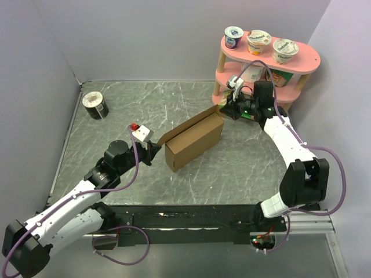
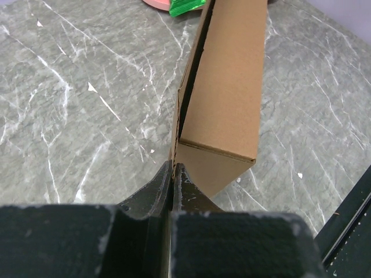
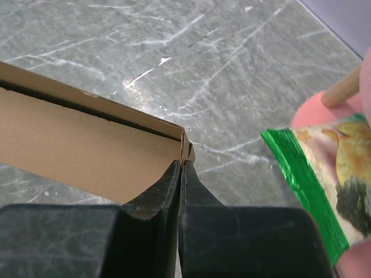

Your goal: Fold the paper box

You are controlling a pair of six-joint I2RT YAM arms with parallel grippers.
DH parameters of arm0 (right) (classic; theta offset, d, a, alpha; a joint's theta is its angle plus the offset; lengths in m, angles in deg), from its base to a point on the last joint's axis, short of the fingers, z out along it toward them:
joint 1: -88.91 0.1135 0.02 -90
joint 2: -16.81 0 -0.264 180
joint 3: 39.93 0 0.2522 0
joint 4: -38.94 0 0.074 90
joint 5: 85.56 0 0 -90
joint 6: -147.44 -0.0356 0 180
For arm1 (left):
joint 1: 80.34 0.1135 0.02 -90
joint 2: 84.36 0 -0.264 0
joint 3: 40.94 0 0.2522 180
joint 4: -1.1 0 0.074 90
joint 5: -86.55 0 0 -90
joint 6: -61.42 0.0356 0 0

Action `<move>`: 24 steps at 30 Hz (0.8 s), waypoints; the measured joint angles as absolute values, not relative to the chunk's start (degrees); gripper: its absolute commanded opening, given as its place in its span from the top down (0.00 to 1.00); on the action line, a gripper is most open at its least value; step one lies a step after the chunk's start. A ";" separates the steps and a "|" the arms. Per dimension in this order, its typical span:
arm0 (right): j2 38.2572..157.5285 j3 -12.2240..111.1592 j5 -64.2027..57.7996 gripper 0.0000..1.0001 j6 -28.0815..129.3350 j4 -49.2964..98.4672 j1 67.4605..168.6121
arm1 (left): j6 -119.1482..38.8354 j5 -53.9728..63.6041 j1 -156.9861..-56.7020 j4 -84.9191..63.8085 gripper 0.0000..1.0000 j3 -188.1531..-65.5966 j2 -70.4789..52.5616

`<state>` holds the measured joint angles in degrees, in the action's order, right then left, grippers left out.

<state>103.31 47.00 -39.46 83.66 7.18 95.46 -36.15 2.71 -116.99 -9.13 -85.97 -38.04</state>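
The paper box (image 1: 194, 138) is plain brown cardboard, standing as a long shallow box slanted across the middle of the grey table. My left gripper (image 1: 156, 149) is at its near-left end. In the left wrist view the jaws (image 2: 173, 169) are shut on a thin cardboard flap edge at the corner of the box (image 2: 226, 87). My right gripper (image 1: 227, 108) is at the far-right end. In the right wrist view it (image 3: 184, 163) is pinched shut on the doubled flap at the corner of the box (image 3: 87, 145).
A pink three-tier shelf (image 1: 272, 58) stands at the back right with yogurt cups (image 1: 259, 40) on top and a green snack bag (image 3: 324, 168) on its lower tier, close to the right gripper. A black-and-white roll (image 1: 94, 105) sits at the back left. Walls enclose the table.
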 measured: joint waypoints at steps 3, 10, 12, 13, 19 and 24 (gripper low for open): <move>102.00 46.08 -36.92 1.00 81.76 7.51 96.18 | -36.24 2.31 -116.99 -9.13 0.99 -85.97 -38.04; 99.40 45.47 -25.54 1.00 78.39 6.77 100.77 | -36.22 1.13 -116.99 -9.19 0.99 -85.97 -38.02; 97.80 44.27 -21.58 1.00 77.04 6.96 102.27 | -36.22 0.63 -116.99 -9.19 0.99 -85.97 -38.02; 96.86 43.59 -19.96 1.00 76.31 7.16 102.84 | -36.22 0.28 -116.99 -9.22 0.99 -85.97 -38.02; 92.23 38.78 -13.25 1.00 70.30 8.65 104.59 | -36.26 -0.81 -117.40 -9.19 0.99 -85.97 -38.02; 89.48 35.22 -10.08 1.00 64.80 11.25 105.40 | -36.33 -1.36 -117.71 -9.15 0.99 -85.97 -38.00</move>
<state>89.48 35.22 -10.08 64.80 11.25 105.40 -36.33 -1.36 -117.71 -9.15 -85.97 -38.00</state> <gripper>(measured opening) 0.010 0.057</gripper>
